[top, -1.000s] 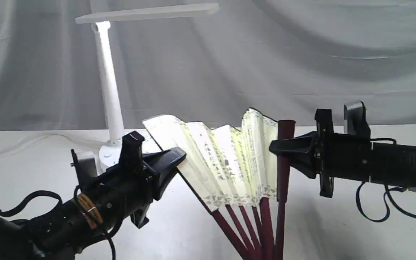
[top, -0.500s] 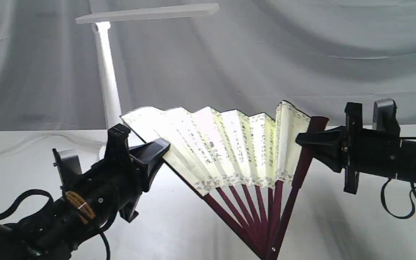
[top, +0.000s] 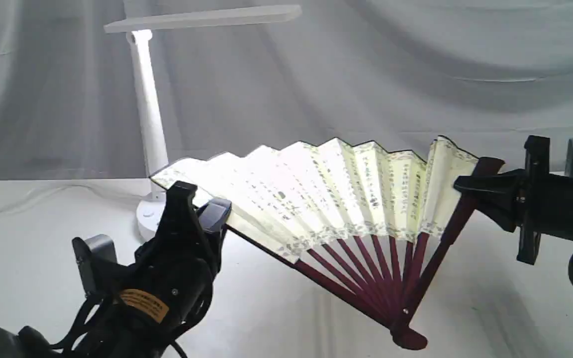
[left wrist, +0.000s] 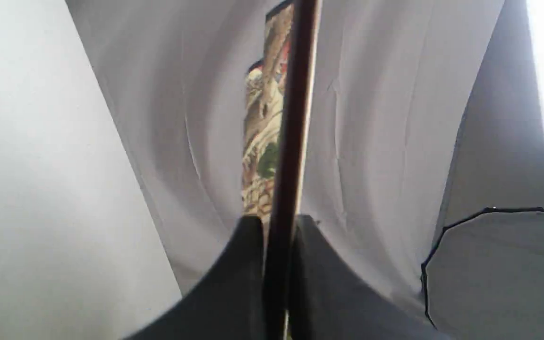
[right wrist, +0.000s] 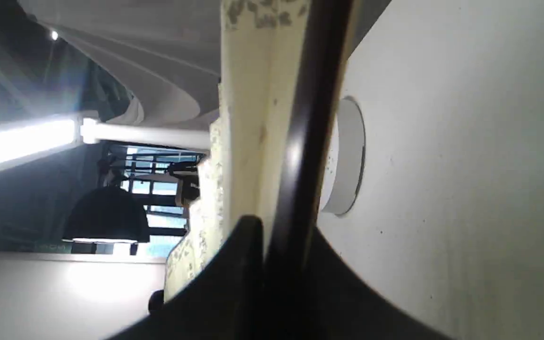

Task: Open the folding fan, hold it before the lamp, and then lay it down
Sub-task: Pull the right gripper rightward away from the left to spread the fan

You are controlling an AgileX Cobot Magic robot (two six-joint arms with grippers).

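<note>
Cream paper leaf of the folding fan (top: 336, 194) is spread wide, pleats open. Its maroon ribs converge at the pivot, low toward the near edge of the surface (top: 276, 308); can't tell if the pivot touches it. The fan's left guard is clamped in the left pincer (top: 218, 219), out by the paper end. Left wrist view: dark guard pinched tight between both jaws. The right guard is clamped in the right pincer (top: 465, 185) near its top. Right wrist view: guard runs straight through closed jaws, paper just beside it. The fan spans between the two pincers. The lamp (top: 149, 114) stands behind the fan's left end, base toward the far left corner of the surface, head above, bright in the right wrist view.
</note>
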